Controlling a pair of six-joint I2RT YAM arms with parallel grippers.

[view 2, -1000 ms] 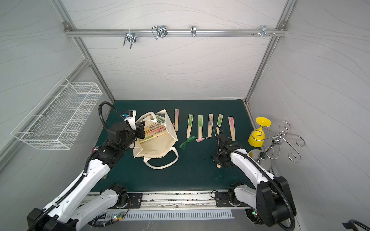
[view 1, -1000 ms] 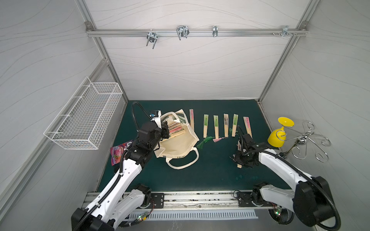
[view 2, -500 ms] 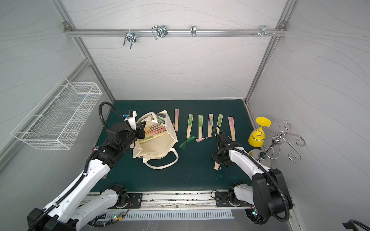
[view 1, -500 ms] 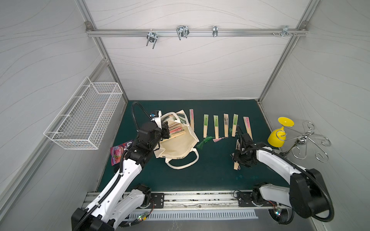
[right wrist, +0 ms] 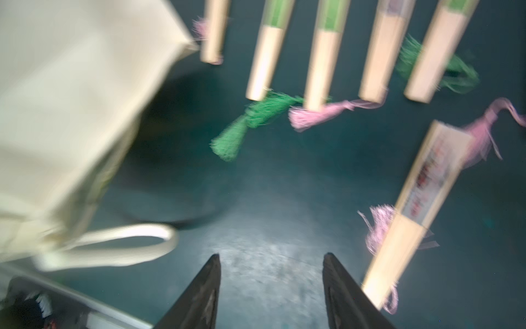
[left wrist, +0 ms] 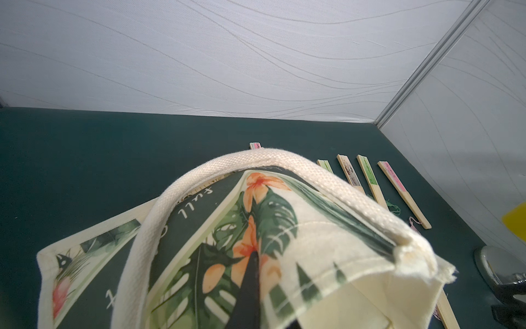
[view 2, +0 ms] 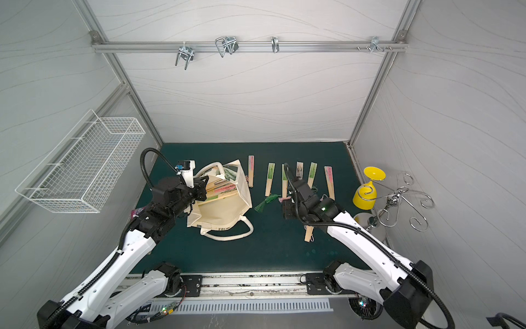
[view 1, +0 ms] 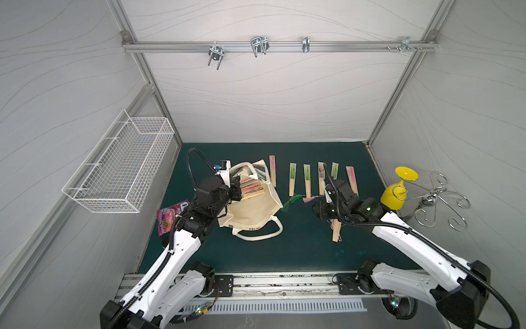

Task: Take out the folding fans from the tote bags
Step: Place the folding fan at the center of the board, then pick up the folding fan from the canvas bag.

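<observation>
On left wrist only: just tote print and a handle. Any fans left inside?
Observer: Yes. Both top views show a stack of fans lying in the mouth of the tote.
Operator: Right arm holding one?
Observer: No. The right wrist view shows the right gripper open, fingers apart over bare mat.
Operator: How many are out?
Observer: Seven. A row of six fans lies at the back, and one fan lies askew beside that gripper, nearer the robot.
</observation>
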